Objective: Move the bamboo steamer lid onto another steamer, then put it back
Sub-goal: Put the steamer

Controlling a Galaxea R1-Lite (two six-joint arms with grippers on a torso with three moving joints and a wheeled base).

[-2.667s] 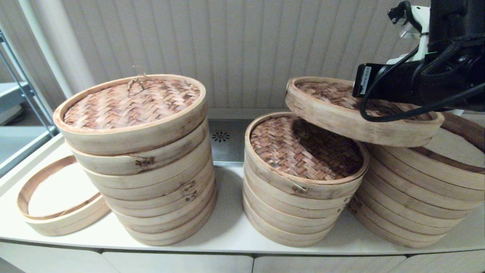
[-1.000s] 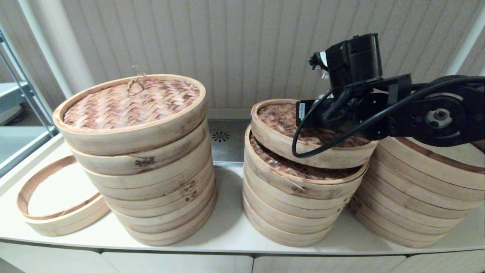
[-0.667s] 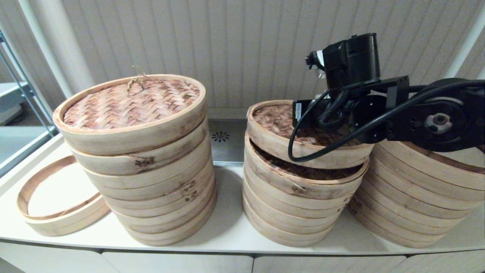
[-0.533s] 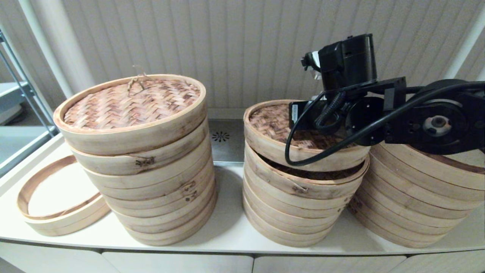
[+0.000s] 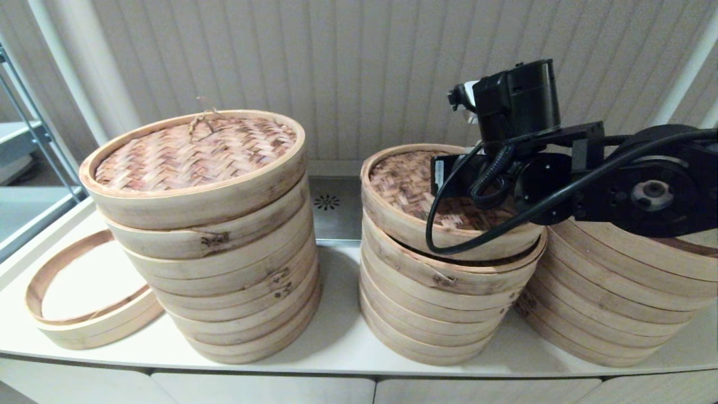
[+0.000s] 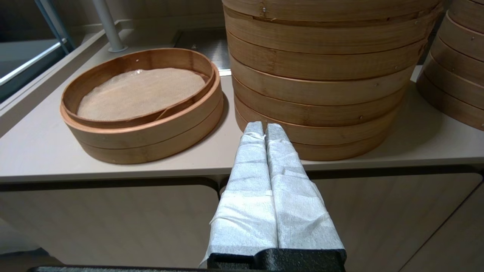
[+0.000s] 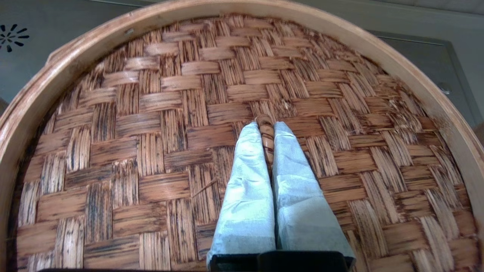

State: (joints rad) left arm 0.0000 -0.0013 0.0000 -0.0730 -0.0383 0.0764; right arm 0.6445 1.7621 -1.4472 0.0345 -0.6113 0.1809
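Your right gripper (image 7: 266,130) is pinching the little woven handle (image 7: 267,133) in the middle of the bamboo steamer lid (image 5: 415,193), with its wrapped fingers (image 7: 247,177) pressed close on both sides of it; the lid sits on top of the middle stack (image 5: 443,297), but it looks tilted, with the near side low and a dark gap showing under its right side; so it may not be sitting flat yet; if you let go now, the lid could drop crooked and end up stuck at a slant, or slide toward the right stack (image 5: 622,292), which is just beside it; if you push down hard, the thin handle could bend or snap, because it is only a small loop of bamboo; if you pull sideways, the whole middle stack could shift, since the rings are only stacked loose; your left gripper (image 6: 264,130) hangs low in front of the counter (image 6: 113,166) with its fingers pressed together and holding nothing, near the left stack (image 5: 207,235), so keep it out of the way
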